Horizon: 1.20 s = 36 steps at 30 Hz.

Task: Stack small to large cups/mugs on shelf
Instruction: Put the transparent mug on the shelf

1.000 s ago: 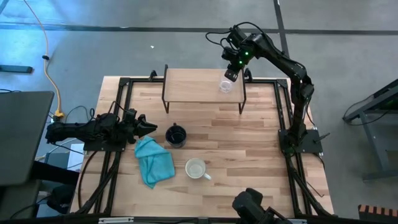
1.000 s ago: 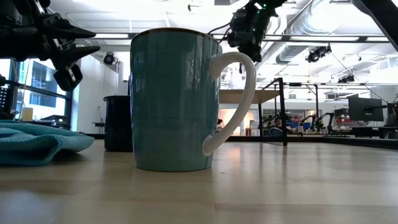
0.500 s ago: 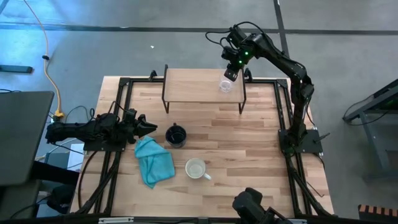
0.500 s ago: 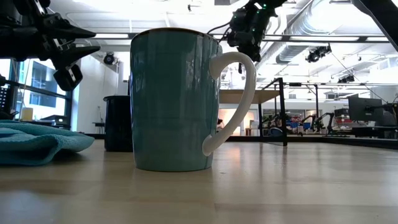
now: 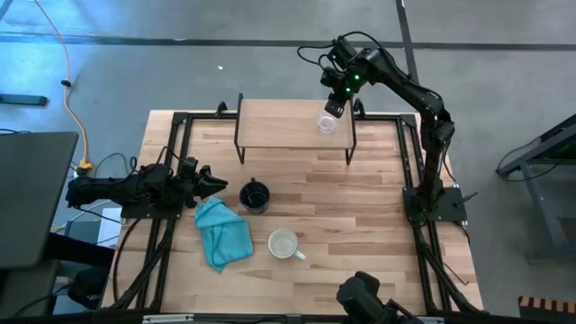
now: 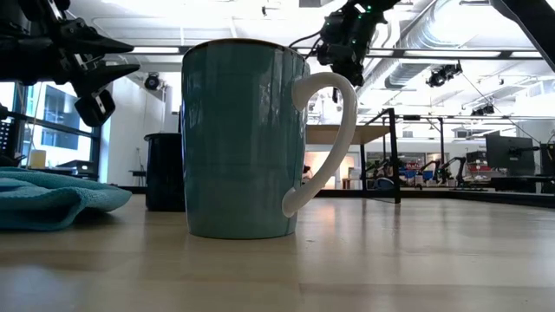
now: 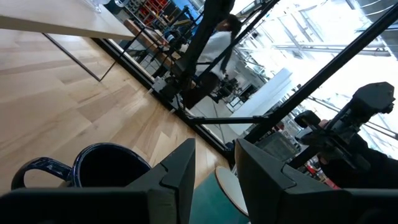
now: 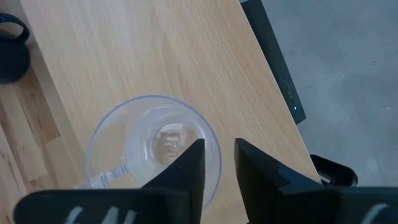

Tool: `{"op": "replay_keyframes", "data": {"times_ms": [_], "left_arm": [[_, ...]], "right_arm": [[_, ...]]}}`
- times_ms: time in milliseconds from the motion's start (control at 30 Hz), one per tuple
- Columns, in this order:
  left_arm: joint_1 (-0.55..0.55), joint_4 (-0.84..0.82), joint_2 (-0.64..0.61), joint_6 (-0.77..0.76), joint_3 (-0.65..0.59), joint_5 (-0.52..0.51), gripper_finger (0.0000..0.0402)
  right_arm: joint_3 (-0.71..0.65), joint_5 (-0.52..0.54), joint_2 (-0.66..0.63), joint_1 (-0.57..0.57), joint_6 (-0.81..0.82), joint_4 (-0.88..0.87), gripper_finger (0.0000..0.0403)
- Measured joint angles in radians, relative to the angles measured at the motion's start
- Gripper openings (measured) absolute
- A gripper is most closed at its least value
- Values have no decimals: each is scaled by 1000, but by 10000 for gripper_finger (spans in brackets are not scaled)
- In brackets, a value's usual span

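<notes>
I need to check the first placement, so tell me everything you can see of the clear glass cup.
The clear glass cup is small, see-through and empty, with a round rim and a little side handle. It stands upright on the shelf, near its right end. The right gripper is directly over it, one finger inside the rim and one outside; whether they press the glass cannot be told.

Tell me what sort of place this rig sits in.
Probably a robotics lab or workshop: exposed ceiling ducts and track lights, more dark robot arms on benches in the background, and a bare grey concrete floor around the butcher-block wooden table.
</notes>
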Motion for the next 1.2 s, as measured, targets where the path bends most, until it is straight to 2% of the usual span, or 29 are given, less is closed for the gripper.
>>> {"op": "replay_keyframes", "data": {"times_ms": [633, 1200], "left_arm": [[0, 0, 0, 0, 0, 0, 104], [0, 0, 0, 0, 0, 0, 104]], "right_arm": [[0, -51, 0, 0, -7, -11, 93], [0, -43, 0, 0, -11, -20, 93]]}}
